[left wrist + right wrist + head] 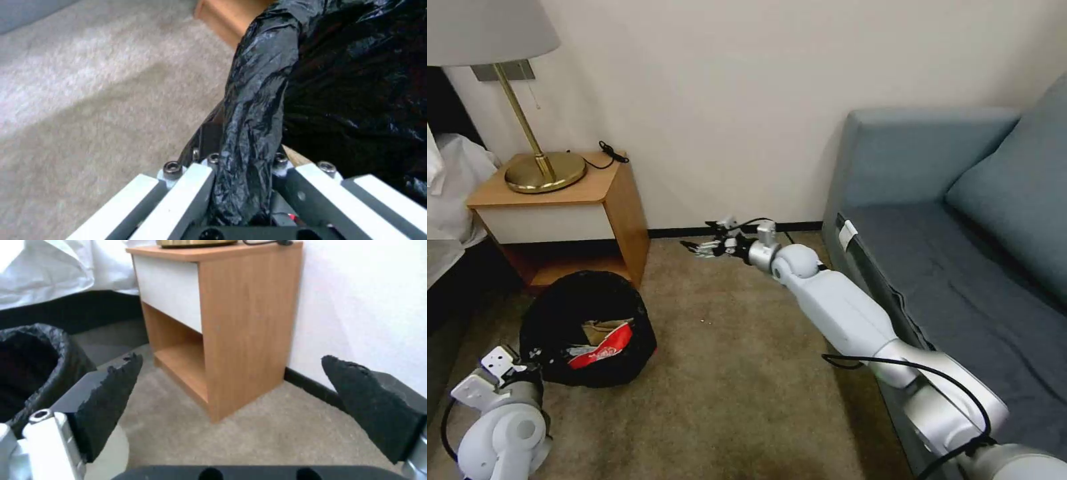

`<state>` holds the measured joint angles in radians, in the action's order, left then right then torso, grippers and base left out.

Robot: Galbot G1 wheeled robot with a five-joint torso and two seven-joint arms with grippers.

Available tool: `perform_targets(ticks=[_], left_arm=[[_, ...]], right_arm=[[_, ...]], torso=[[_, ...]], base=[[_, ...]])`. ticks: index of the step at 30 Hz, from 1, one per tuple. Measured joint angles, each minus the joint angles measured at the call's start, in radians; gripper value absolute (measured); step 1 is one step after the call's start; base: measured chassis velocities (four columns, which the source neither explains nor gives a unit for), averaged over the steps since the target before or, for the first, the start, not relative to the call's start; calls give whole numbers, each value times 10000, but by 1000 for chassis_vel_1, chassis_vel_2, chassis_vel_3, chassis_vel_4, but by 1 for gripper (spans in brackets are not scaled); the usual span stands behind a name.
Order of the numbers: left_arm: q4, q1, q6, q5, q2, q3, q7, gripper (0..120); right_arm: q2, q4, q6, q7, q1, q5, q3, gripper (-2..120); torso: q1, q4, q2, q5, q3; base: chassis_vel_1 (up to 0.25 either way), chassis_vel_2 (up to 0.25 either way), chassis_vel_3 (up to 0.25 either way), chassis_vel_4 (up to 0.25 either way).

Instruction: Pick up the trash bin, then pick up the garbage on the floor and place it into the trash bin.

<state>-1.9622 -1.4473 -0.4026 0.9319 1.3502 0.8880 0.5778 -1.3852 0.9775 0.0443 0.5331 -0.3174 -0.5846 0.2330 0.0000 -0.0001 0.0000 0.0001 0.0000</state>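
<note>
The trash bin [554,313], round and black with a crinkly liner, stands on the carpet beside the nightstand. Inside it lies garbage: a red-and-white packet [602,350] and crumpled brown paper [604,328]. My left gripper [530,365] is at the bin's near-left rim; in the left wrist view the liner-covered rim [258,100] runs between the fingers of this gripper [244,163], which is shut on it. My right gripper [694,248] is stretched out above the carpet near the wall, open and holding nothing [231,360]. The bin [31,350] also shows at the edge of the right wrist view.
A wooden nightstand [620,207] with a brass lamp [544,170] stands by the wall behind the bin. A grey-blue sofa [960,253] fills the right side. White bedding [454,187] hangs at the far left. Open carpet [740,373] lies between bin and sofa.
</note>
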Motion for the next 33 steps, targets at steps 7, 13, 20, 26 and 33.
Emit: perform_targets(ticks=[7,13,20,26,33], left_arm=[[132,68,-599,178,-11,-20,513,2],[220,88,-717,90,-42,-45,525,15],[100,-203,-1308,-2004,-150,145,-144,43],[-70,-383,-1044,-4129,-192,377,-841,62],[-408,-755,884,-6653,-399,505,-2429,88]], right_arm=[[-45,-24,-9,60,-107,50,-41,100],[-75,-29,-25,106,-209,100,18,100],[-94,-30,-27,16,-313,58,-14,100],[-122,-52,-209,-423,-377,90,-158,100],[-174,135,39,-1767,-778,-1111,-829,100]], torso=[[0,1,0,-1,0],[0,1,0,0,0],[0,2,0,-1,0],[0,2,0,-1,0],[0,3,0,-1,0]], base=[[0,0,0,0],[0,0,0,0],[0,0,0,0],[0,0,0,0],[0,0,0,0]])
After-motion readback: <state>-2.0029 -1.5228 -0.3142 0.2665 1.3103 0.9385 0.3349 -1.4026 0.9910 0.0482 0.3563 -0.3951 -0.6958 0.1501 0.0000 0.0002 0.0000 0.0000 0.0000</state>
